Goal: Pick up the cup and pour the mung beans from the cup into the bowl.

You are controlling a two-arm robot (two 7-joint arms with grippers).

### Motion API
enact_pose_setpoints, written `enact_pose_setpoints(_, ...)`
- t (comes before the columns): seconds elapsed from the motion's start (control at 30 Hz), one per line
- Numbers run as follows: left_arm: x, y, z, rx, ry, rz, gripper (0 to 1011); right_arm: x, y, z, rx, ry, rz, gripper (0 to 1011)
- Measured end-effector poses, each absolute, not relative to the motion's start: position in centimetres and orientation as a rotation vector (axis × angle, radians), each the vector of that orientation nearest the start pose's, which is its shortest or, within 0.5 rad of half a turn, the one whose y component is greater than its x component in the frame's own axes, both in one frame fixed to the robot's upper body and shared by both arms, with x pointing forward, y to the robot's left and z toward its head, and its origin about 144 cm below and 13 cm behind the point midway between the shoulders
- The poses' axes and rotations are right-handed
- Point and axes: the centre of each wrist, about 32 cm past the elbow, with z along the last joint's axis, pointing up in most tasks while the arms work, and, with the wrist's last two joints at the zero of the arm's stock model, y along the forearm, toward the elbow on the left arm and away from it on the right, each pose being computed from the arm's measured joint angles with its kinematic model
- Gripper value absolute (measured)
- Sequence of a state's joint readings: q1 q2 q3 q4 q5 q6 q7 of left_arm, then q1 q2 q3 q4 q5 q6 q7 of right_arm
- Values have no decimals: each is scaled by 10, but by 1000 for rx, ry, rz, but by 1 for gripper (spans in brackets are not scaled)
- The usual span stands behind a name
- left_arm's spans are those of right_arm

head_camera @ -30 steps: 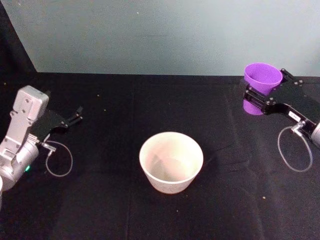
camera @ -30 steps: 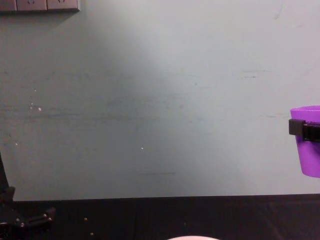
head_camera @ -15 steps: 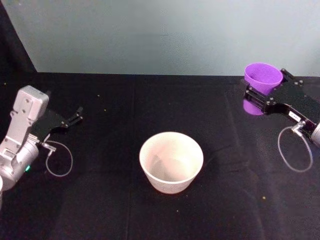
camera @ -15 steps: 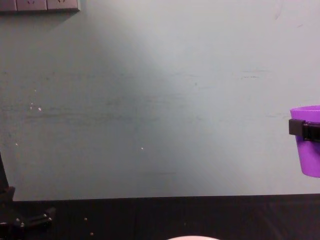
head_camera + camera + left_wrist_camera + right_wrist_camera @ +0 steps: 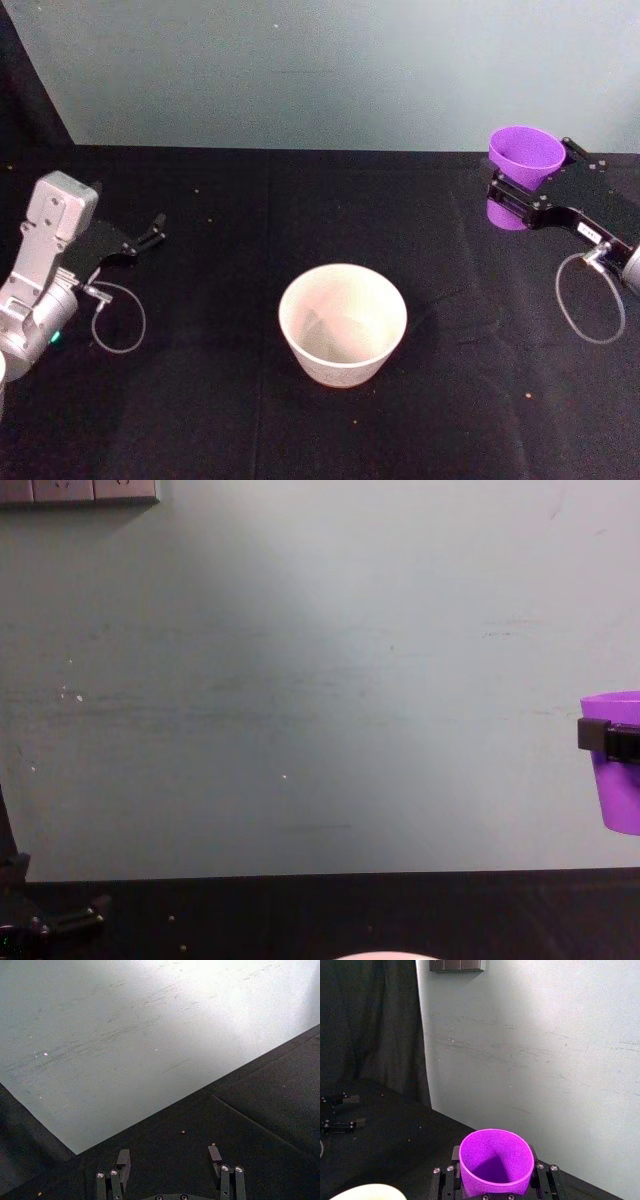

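The purple cup (image 5: 525, 152) hangs upright above the black table at the far right, with my right gripper (image 5: 535, 175) shut on its sides. In the right wrist view the cup (image 5: 492, 1160) shows a purple inside, and I see no mung beans in it. The bowl (image 5: 342, 271) stands on the table's middle, well to the left of the cup and nearer to me; its bottom looks pale. A few tiny mung beans (image 5: 183, 1132) lie loose on the cloth. My left gripper (image 5: 155, 232) is parked at the left, open and holding nothing.
A black cloth (image 5: 220, 400) covers the table, and a pale wall (image 5: 320, 70) closes off its far edge. A cable loop (image 5: 118, 320) hangs by the left arm and another (image 5: 590, 300) by the right arm. A dark curtain (image 5: 370, 1035) hangs at the left.
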State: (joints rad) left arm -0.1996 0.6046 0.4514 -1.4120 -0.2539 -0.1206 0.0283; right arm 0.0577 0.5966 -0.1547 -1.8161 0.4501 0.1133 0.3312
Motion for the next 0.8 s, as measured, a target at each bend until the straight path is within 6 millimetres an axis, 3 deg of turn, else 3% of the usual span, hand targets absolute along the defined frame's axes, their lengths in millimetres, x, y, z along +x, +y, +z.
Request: enact_pose_setpoints(0.8,489,310,1140,304,-285,1248,1011,460,-311,1248,-77,-157,-993,742)
